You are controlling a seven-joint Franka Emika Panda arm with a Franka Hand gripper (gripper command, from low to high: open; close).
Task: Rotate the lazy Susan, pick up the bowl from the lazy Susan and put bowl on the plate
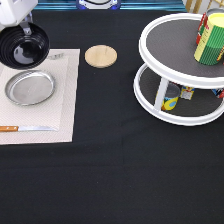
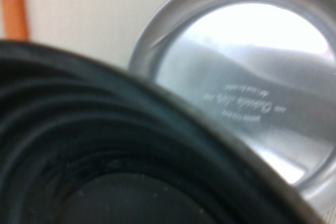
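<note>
The black bowl [image 1: 24,46] hangs tilted in the air at the exterior view's top left, its ridged inside facing the camera. My gripper [image 1: 26,29] is shut on the bowl's upper rim, just above the far edge of the silver plate [image 1: 30,87], which lies bare on a beige placemat [image 1: 60,100]. The bowl does not touch the plate. In the wrist view the bowl [image 2: 90,160] fills the near side and the plate [image 2: 247,85] shines behind it. The white two-tier lazy Susan [image 1: 170,45] stands at the right, with no bowl on it.
A round light wooden disc [image 1: 101,56] lies on the black cloth right of the placemat. A knife [image 1: 27,128] lies along the placemat's near edge. A green-yellow can [image 1: 210,37] stands on the lazy Susan's top tier, with small items [image 1: 171,97] on its lower shelf.
</note>
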